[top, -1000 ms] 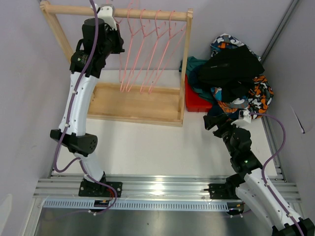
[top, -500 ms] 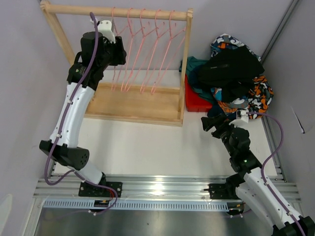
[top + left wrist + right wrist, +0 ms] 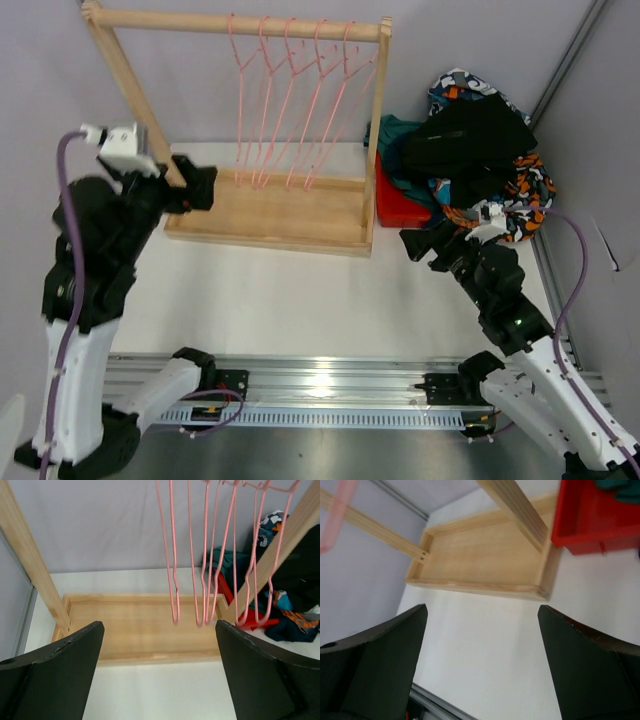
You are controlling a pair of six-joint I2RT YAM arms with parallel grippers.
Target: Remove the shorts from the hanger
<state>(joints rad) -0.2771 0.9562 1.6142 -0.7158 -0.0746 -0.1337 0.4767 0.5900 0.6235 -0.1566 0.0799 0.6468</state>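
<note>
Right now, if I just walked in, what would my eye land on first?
Most likely the colourful heap of shorts at the far right, with black, teal and orange-patterned fabric piled over a red bin. Next comes the row of pink hangers, hanging bare on the wooden rack at the back. The left gripper and right gripper hover open near the rack's front corners, holding nothing.

A robotics lab test cell is indicated. A white bench (image 3: 300,300) is enclosed by plain grey cloth walls (image 3: 45,80). Slotted aluminium rails (image 3: 330,380) are fixed along its near edge, and purple cables (image 3: 60,170) are routed along the mounted arms. A small wooden rack (image 3: 270,215) of pink hangers (image 3: 290,110) is placed just beside a red bin (image 3: 395,212).
</note>
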